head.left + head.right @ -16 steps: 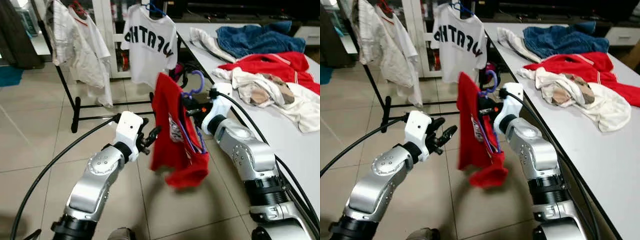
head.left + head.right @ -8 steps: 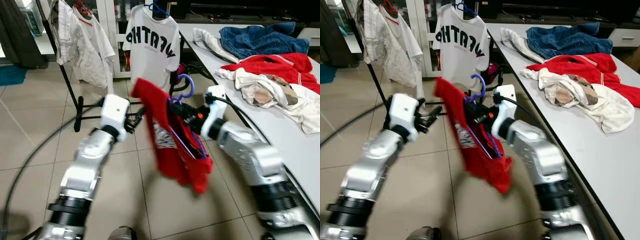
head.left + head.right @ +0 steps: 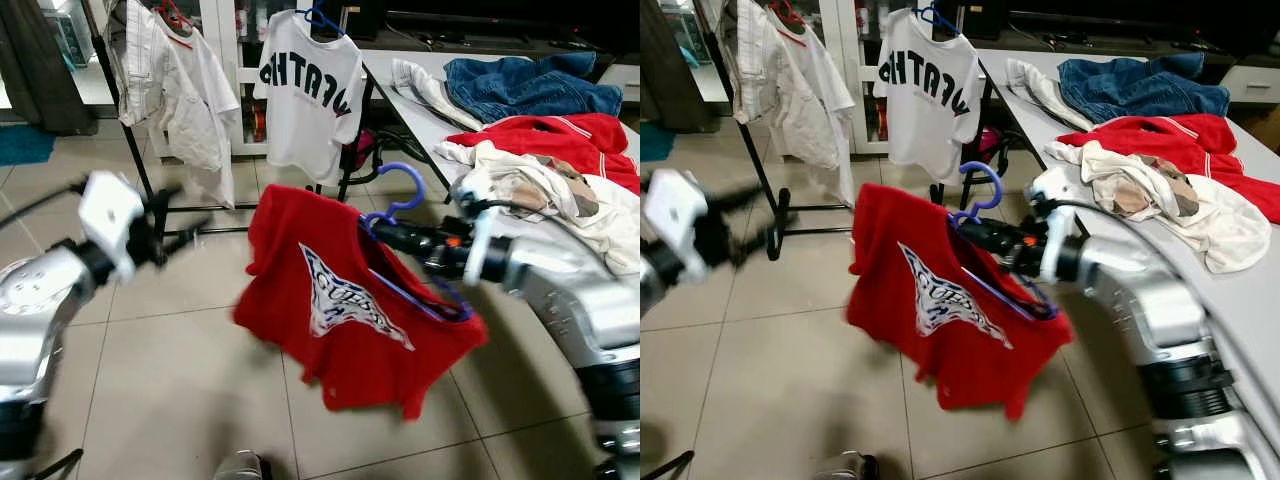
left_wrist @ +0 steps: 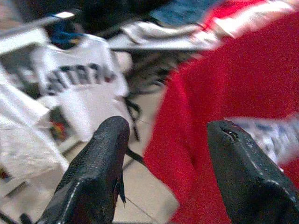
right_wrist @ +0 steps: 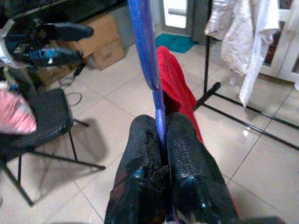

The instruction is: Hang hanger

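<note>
Trouble could come from the swing: the right gripper (image 5: 161, 140) pinches the thin blue hanger (image 3: 400, 190) tight, out over the floor, below the rack (image 3: 120, 100). The red shirt (image 3: 350, 300) hangs crooked and could slide off. The left gripper (image 4: 163, 154) is wide apart, holding nothing.

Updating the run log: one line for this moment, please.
right claw: shut on blue hanger | red T-shirt: on hanger, airborne | left claw: open | clothes rack: ahead
</note>
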Robot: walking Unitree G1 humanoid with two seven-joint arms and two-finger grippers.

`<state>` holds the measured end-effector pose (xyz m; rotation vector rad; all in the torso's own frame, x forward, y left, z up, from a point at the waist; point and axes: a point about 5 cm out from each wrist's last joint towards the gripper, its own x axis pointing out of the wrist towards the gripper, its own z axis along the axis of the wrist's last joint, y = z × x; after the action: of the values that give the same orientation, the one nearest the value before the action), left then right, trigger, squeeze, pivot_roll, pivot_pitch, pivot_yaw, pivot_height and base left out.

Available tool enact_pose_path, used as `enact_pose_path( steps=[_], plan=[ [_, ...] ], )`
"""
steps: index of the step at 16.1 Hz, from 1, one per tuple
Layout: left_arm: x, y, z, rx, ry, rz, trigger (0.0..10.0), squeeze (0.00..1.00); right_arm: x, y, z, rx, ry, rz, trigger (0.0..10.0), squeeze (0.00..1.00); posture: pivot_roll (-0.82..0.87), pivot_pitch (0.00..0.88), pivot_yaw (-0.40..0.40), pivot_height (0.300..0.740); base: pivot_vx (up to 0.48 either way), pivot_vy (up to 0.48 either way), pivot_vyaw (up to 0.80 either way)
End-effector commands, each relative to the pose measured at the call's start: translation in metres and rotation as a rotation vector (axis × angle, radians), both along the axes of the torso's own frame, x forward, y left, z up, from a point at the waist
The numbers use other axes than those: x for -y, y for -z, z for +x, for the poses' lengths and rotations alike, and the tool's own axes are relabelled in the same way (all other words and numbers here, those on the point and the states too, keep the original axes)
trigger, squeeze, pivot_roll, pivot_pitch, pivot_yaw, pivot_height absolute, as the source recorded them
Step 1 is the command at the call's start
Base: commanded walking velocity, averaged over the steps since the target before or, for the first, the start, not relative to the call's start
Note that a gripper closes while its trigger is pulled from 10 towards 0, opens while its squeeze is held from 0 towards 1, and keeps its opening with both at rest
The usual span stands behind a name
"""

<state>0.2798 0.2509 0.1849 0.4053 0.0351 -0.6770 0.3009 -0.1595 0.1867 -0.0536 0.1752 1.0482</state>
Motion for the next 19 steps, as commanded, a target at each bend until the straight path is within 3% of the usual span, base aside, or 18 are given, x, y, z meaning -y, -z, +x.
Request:
enact_pose_path(
  steps=[1,4,7,8,13,16,18,19],
  plan=[
    [-0.002,0.005,-0.002,-0.049,0.083,0.046,10.0,0.00,0.004,-0.017,-0.002,0.066,-0.073,0.018,10.0,0.00,0.03,0.000,-0.073,0.740,0.000,0.000,0.00],
    [-0.016,0.002,0.006,-0.041,0.094,0.103,10.0,0.00,0.006,-0.021,-0.009,0.078,-0.170,0.008,10.0,0.00,0.02,0.000,-0.068,0.740,0.000,0.000,0.00],
    [-0.029,-0.006,0.007,-0.071,0.113,0.021,10.0,0.00,0.009,-0.028,-0.014,0.097,-0.248,0.010,10.0,0.00,0.02,0.000,-0.062,0.740,0.000,0.000,0.00],
    [-0.026,0.000,0.001,-0.118,0.180,0.006,10.0,0.00,0.009,-0.030,-0.016,0.101,-0.267,0.013,10.0,0.00,0.02,0.000,-0.058,0.740,0.000,0.000,0.00],
    [-0.019,0.013,-0.002,-0.223,0.309,-0.021,10.0,0.00,0.008,-0.035,-0.027,0.110,-0.368,0.031,10.0,0.00,0.03,0.000,-0.059,0.740,0.000,0.000,0.00],
    [-0.017,0.013,0.000,-0.225,0.327,-0.027,10.0,0.00,0.007,-0.038,-0.031,0.114,-0.408,0.037,10.0,0.00,0.03,0.000,-0.059,0.740,0.000,0.000,0.00],
    [-0.012,0.013,-0.001,-0.239,0.365,-0.041,4.0,0.00,0.008,-0.037,-0.034,0.109,-0.425,0.030,10.0,0.00,0.03,0.000,-0.058,0.740,0.000,0.000,0.00],
    [-0.012,0.013,-0.001,-0.239,0.369,-0.042,4.3,0.00,0.009,-0.037,-0.035,0.109,-0.426,0.030,10.0,0.00,0.03,0.000,-0.058,0.740,0.000,0.000,0.00]
  ],
)
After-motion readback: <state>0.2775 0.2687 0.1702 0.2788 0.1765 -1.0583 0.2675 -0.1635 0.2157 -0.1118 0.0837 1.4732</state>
